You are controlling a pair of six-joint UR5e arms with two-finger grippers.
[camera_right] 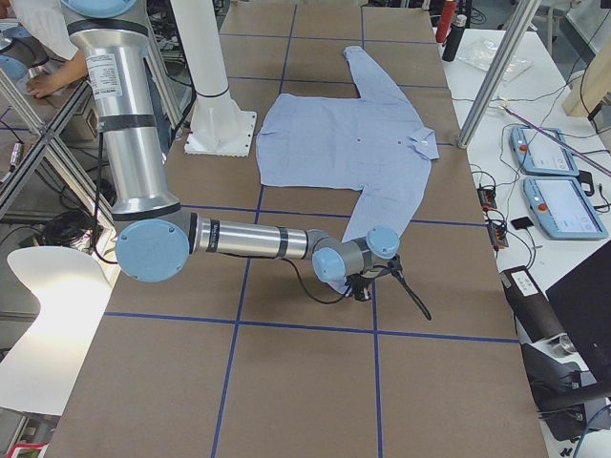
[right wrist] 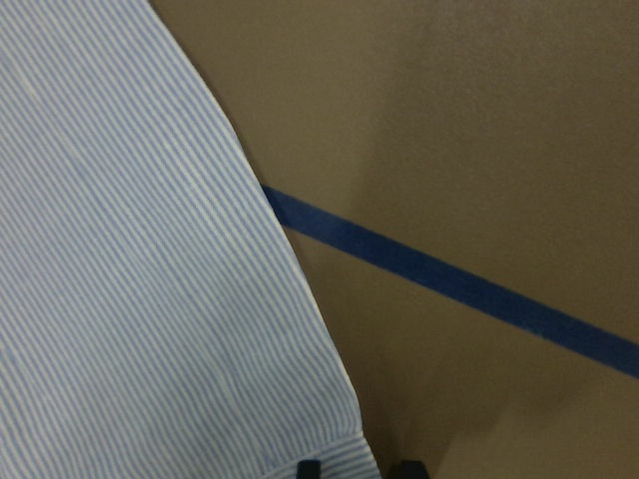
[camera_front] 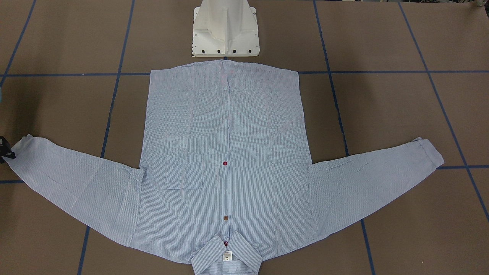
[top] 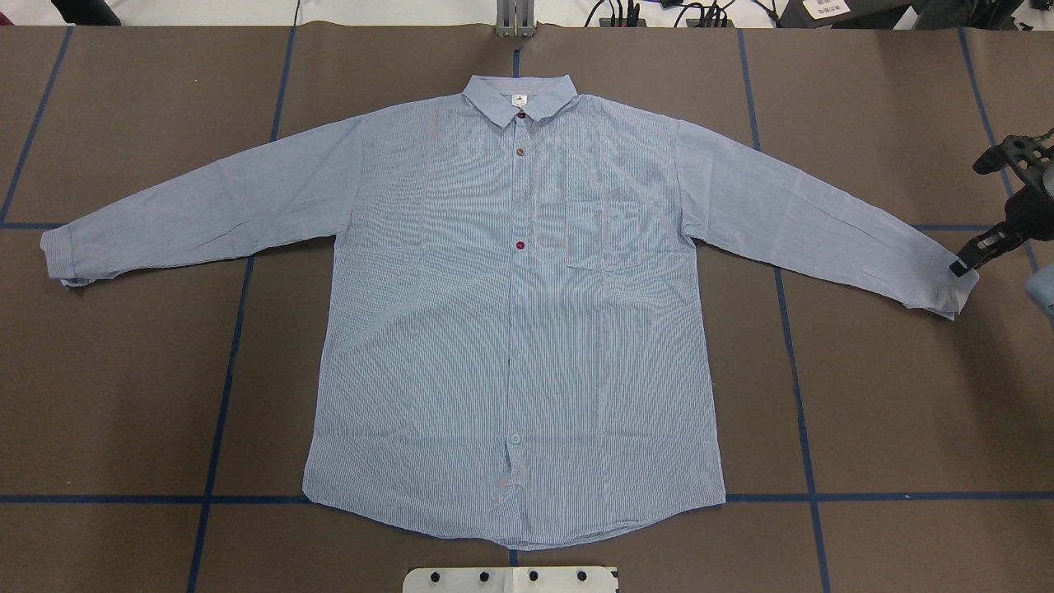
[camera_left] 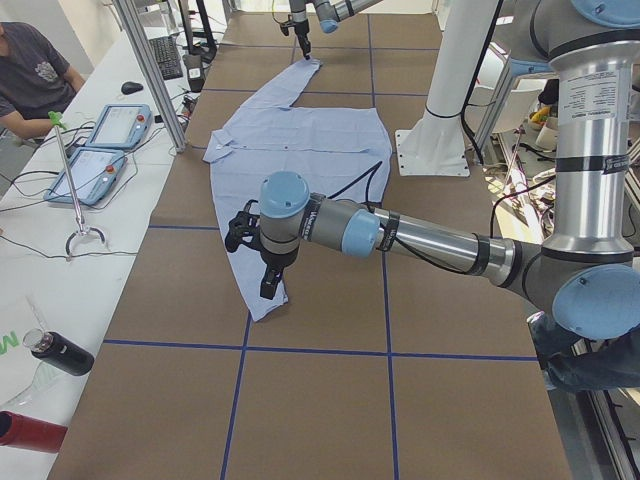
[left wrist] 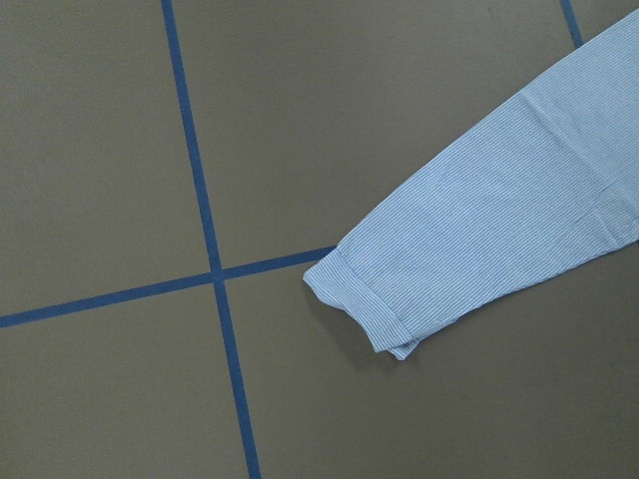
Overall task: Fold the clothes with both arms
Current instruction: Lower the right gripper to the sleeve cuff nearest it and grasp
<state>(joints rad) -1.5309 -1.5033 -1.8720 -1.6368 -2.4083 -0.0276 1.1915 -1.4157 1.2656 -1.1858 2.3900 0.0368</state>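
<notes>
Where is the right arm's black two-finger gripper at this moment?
In the overhead view, the right arm's black two-finger gripper sits at the far right edge, at the cuff of the light blue striped shirt.

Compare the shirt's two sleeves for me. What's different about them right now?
The right sleeve has the right fingers at its cuff, while the left sleeve lies with nothing on it. The pocket sits nearer the right sleeve than the left sleeve. Both are spread flat, angled outward from the shirt.
</notes>
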